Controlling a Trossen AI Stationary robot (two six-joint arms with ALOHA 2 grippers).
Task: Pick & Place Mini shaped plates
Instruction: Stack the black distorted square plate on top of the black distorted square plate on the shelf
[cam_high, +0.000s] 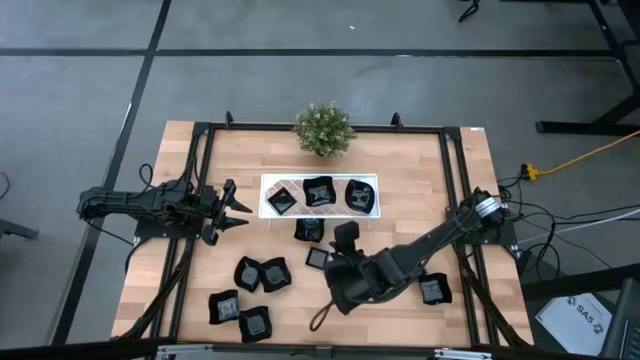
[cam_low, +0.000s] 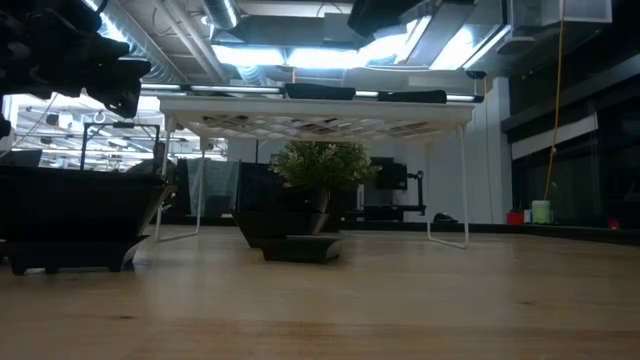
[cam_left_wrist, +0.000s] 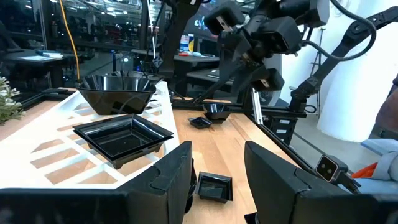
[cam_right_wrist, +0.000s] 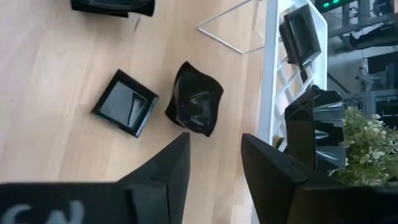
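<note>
Right claw (cam_high: 345, 238) over desk (cam_high: 400, 215) centre, fingers parted, nothing held, hovering beside loose mini plates (cam_high: 312, 229) just front of white tray (cam_high: 270, 184), likely lining up next pick. Three plates already on tray, rest scattered front-left, one (cam_high: 434, 290) right. Left claw (cam_high: 238, 208) open, empty, waiting left of tray. Plates: small, glossy black, squarish, flared rims.

Mini plates (cam_high: 274, 273): glossy black plastic. Table (cam_high: 450, 220): smooth light wood. Tray (cam_high: 268, 184): white, matt.
</note>
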